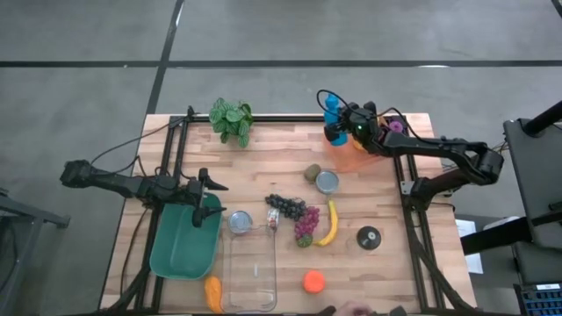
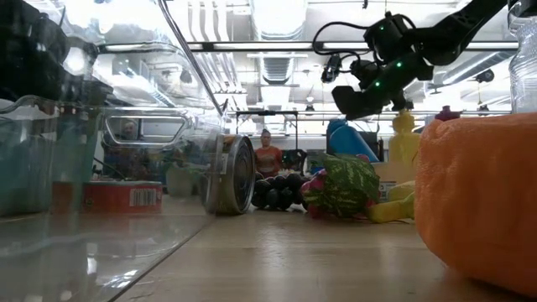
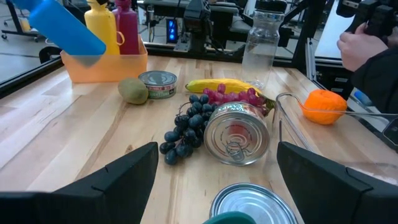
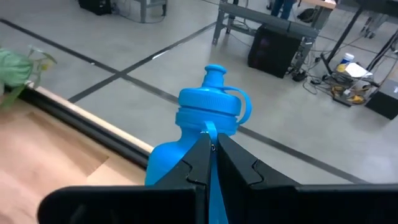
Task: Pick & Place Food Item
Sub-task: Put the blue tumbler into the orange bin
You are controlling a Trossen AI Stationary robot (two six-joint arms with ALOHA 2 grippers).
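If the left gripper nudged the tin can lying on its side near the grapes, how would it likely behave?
The tin can lies on its side on bare wood, so a sideways push would probably roll it. The grapes sit right against one side and might check a roll that way. Its smooth metal wall looks rigid and possibly slippery, and the open left gripper seems wide enough to span it.

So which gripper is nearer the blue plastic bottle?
Right. The right gripper holds the blue plastic bottle in shut jaws; the left gripper hovers over the green bin, far across the table.
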